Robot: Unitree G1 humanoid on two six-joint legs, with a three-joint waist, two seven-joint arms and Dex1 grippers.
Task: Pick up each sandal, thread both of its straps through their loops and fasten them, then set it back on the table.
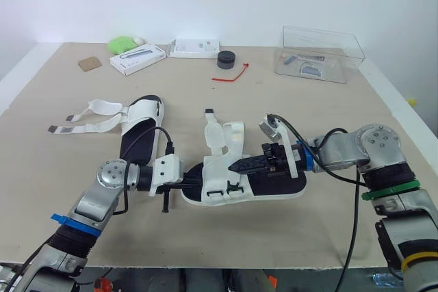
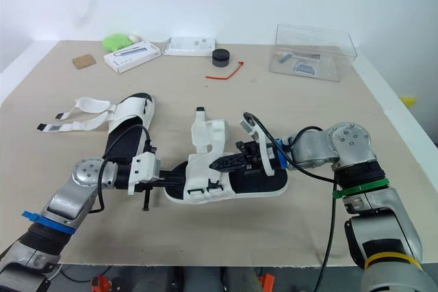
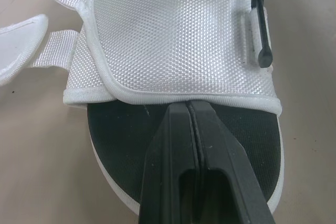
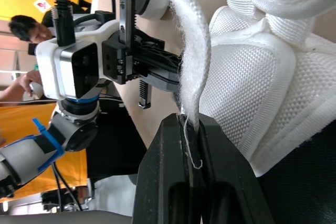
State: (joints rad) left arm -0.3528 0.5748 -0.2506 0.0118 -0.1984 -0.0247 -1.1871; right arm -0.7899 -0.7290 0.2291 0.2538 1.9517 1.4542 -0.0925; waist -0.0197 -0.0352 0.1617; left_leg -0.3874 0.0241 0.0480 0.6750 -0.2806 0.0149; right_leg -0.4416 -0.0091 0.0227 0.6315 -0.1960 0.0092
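Right gripper is clamping shut on the fuzzy white edge of a strap, which is running up out of the fingertips in the right wrist view. Left gripper is lying over the black footbed with its two fingers pressed tight together, tips butting against the rim of the white woven front panel; cannot tell whether anything is being pinched there. Both grippers are meeting on the same sandal, which is sitting on its sole at lower centre of the left eye frame, the left gripper coming in from the left end and the right gripper from the right, with one tab of the upper standing upright. A second sandal is lying at centre left on the table, apart from the first, with its loose straps trailing open toward the left edge. Along the top of the frame: a clear plastic box at upper right, a red cord, a black round object, two white boxes, a green object and a brown square. A person is showing at upper left of the right wrist view.
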